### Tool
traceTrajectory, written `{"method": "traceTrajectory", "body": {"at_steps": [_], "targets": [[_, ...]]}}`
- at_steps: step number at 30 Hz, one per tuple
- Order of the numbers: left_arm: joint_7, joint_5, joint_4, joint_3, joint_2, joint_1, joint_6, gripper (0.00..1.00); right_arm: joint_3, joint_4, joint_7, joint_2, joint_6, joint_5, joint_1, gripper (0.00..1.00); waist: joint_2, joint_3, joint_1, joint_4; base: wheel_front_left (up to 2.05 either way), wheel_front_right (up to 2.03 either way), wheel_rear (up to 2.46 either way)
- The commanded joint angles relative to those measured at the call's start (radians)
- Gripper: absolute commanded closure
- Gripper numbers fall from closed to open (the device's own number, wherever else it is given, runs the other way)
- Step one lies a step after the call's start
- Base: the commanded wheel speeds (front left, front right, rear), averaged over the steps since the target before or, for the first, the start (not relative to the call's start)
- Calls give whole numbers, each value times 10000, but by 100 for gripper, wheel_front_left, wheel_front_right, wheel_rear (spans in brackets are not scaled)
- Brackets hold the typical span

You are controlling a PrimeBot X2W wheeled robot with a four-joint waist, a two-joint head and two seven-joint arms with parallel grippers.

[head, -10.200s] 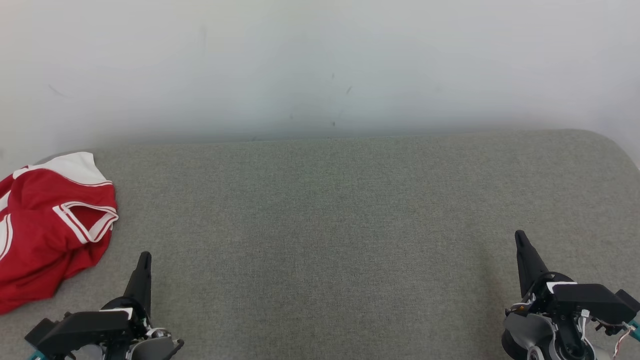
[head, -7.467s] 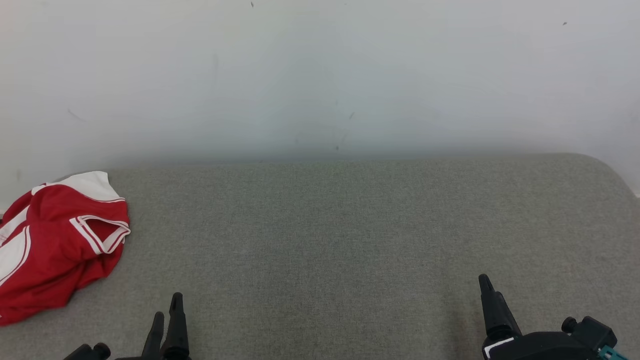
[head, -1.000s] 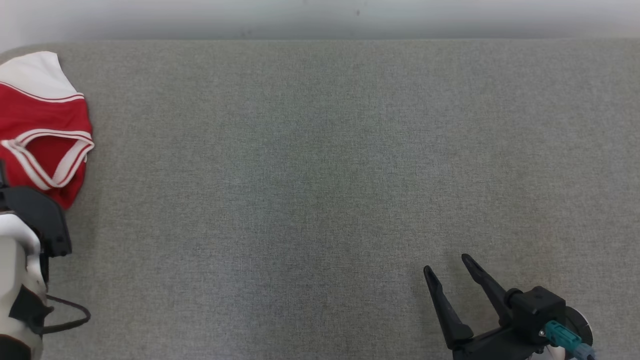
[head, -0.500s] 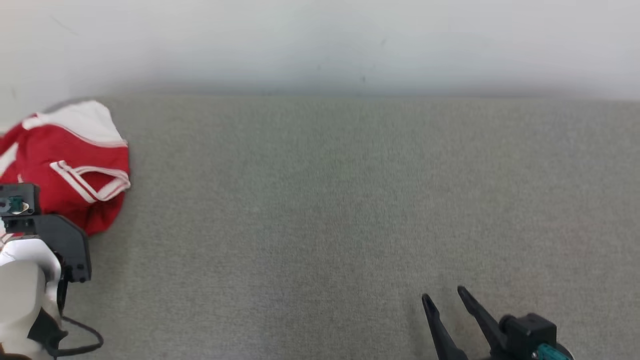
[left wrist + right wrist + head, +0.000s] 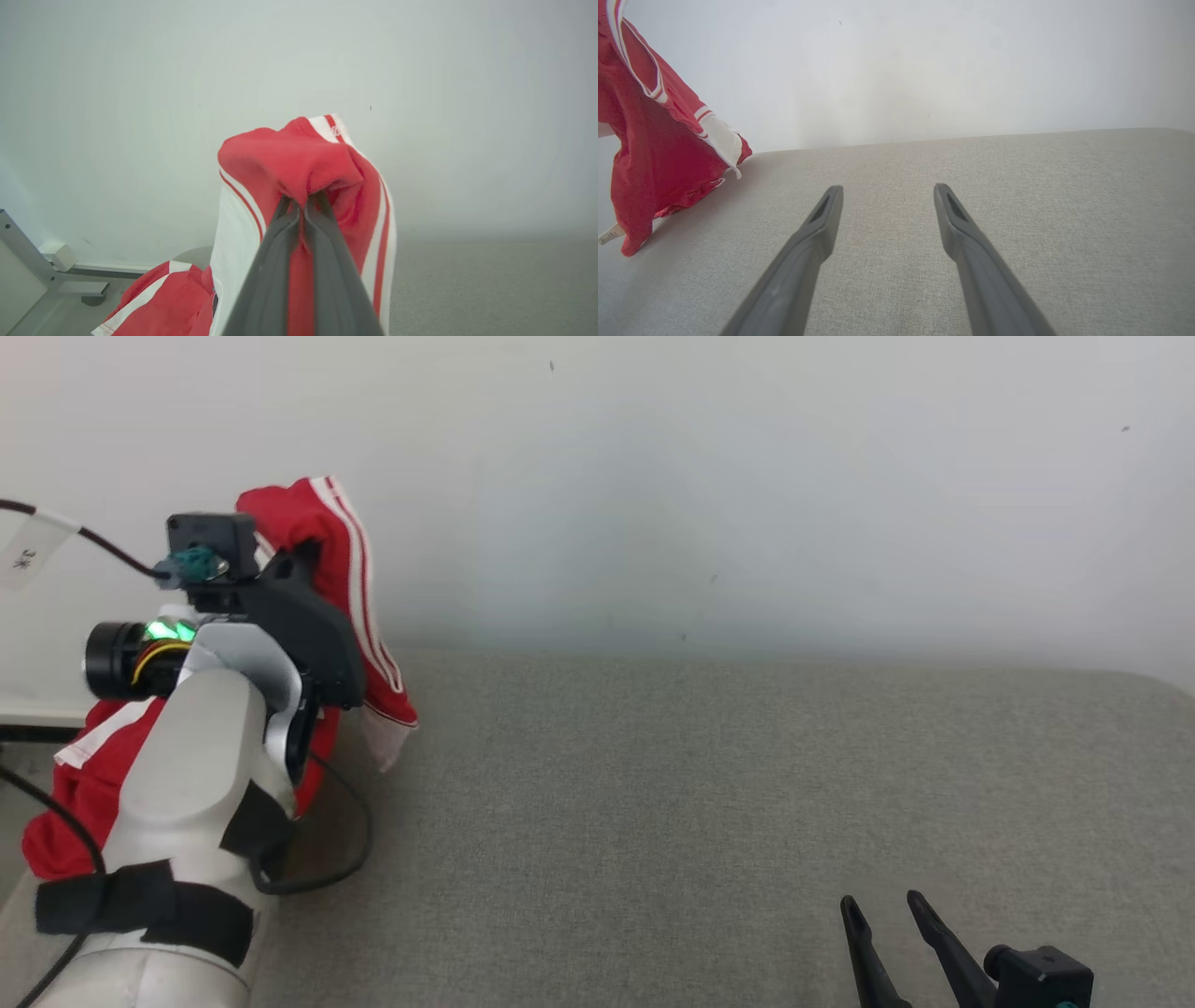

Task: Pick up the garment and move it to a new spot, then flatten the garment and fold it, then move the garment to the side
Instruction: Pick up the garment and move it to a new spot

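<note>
The garment (image 5: 359, 616) is a red shirt with white panels and stripes. It hangs lifted at the left end of the grey surface (image 5: 709, 803), its lower folds trailing down behind my left arm. My left gripper (image 5: 302, 204) is shut on a bunch of the red cloth (image 5: 299, 163), fingertips buried in it. In the right wrist view the garment (image 5: 654, 140) hangs at the far left, its hem near the surface. My right gripper (image 5: 886, 191) is open and holds nothing, low over the surface; in the head view the right gripper (image 5: 882, 905) is at the lower right.
A pale wall (image 5: 747, 476) rises behind the grey padded surface. A metal frame leg (image 5: 28, 252) stands at the left beyond the surface's end. A black cable (image 5: 327, 859) loops from my left forearm.
My left gripper has shut on the garment and raised it off the surface. The head camera has tilted up, so more wall shows. The right gripper has opened.
</note>
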Motion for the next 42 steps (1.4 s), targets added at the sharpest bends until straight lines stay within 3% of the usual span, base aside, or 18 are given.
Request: {"method": "traceTrajectory", "body": {"at_steps": [1, 5, 9, 15, 21, 26, 32, 34, 42], "targets": [[-9, -142, -247, -78, -263, -183, -129, 100, -97, 22, -49, 12, 35, 42, 148, 0, 1, -428, 4, -368, 0, 0, 0], [5, -557, -877, -300, -811, -347, -346, 100, -253, -68, 54, 12, 34, -80, 264, 0, 1, -543, 4, -893, 0, 0, 0], [119, -1356, -1750, -852, -997, -362, -472, 100, -322, -201, 142, 10, 35, -135, 241, 0, 1, -558, 4, -1507, 0, 0, 0], [286, -4750, -4317, -2967, -994, 153, -443, 100, -294, -312, 221, 6, 35, -133, 141, 0, 1, -452, 4, -2404, 0, 0, 0], [-35, -7476, -6049, -4406, -995, 642, 348, 100, -392, -363, 206, 8, 35, -105, 177, 0, 1, -250, 4, -2862, 0, 0, 0], [-58, -7487, -5222, -5137, -900, 1360, 1029, 100, -323, -367, 175, 9, 34, -67, 42, 0, 1, -74, 4, -3060, 0, 0, 0], [-307, -7242, -3410, -5443, -500, 2393, 1225, 100, -247, -296, 122, 6, 35, 6, 25, 0, 1, 49, 4, -3134, 0, 0, 0], [-424, -7079, -2561, -5591, -358, 2763, 1375, 0, -200, -257, 129, 9, 35, -2, -15, 0, 1, 67, 4, -3175, 0, 0, 0], [-366, -7250, -676, -5649, -337, 3287, 1211, 0, -222, -269, 223, 8, 35, -65, 95, 0, 1, 3, 4, -2766, 0, 0, 0]]}}
